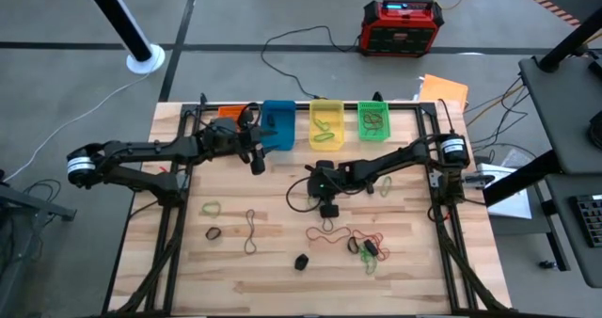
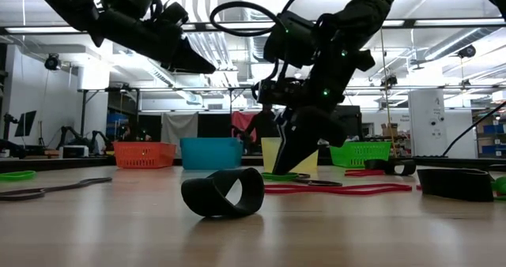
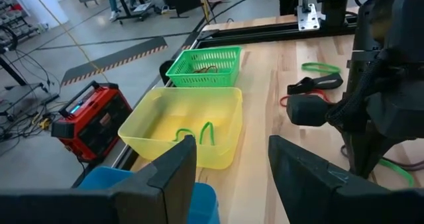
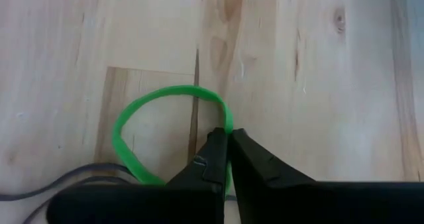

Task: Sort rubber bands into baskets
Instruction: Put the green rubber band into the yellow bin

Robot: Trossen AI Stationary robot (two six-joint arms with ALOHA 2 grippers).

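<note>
Four baskets stand in a row at the table's far edge: orange (image 1: 230, 114), blue (image 1: 278, 122), yellow (image 1: 326, 122) and green (image 1: 373, 120). Rubber bands lie scattered on the near half of the table. My right gripper (image 1: 326, 205) points down at the table's middle and is shut on a green rubber band (image 4: 165, 98). My left gripper (image 1: 256, 158) hangs open and empty above the near side of the blue basket. In its wrist view (image 3: 232, 144) the yellow basket (image 3: 189, 128) holds green bands. My right gripper pinches the green band's rim (image 4: 228, 121) between its two fingertips, at one side of the loop. The fingers come from above, pointing down. The rest of the loop lies flat and open on the wood.
Loose bands lie near: green (image 1: 212, 207), black (image 1: 213, 233), brown (image 1: 251, 229), red (image 1: 329, 233), a mixed clump (image 1: 369, 252), a black one (image 1: 301, 261). A black cable (image 1: 301, 191) loops by my right gripper. A red-black box (image 1: 400, 26) sits on the floor beyond.
</note>
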